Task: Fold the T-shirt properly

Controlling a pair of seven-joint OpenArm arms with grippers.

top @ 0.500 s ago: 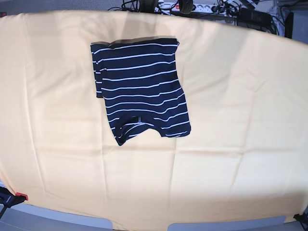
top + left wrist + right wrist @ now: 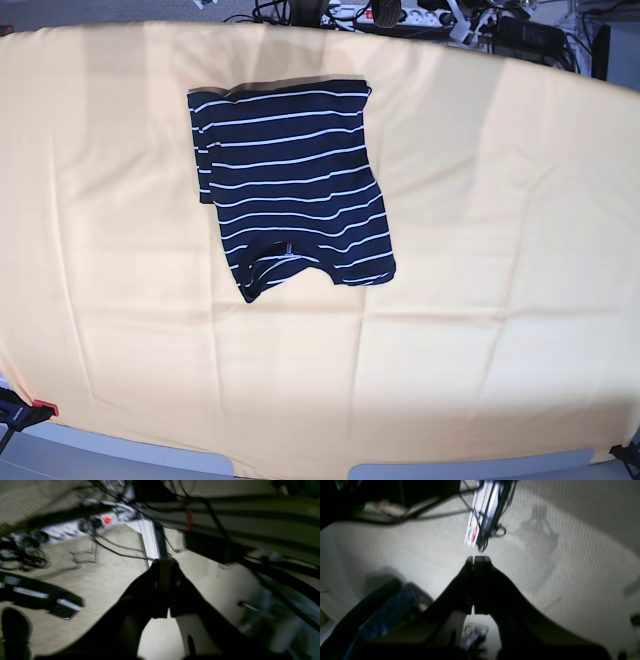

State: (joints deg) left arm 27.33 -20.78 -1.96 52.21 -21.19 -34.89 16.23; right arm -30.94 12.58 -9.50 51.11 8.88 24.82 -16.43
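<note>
The T-shirt (image 2: 290,185), dark navy with thin white stripes, lies folded into a compact rectangle on the yellow-orange table cloth (image 2: 500,260), left of centre toward the far edge. Its neckline faces the near side. Only bits of both arms show at the top edge of the base view. In the left wrist view my left gripper (image 2: 163,563) is shut with nothing in it, over pale floor. My right gripper (image 2: 478,560) is shut and empty too, also over floor. Neither wrist view shows the T-shirt.
Cables and power strips (image 2: 420,15) crowd the floor behind the table's far edge. A white power strip (image 2: 75,527) with a red switch and a table leg (image 2: 151,542) appear in the left wrist view. Another strip (image 2: 482,512) lies beyond the right gripper.
</note>
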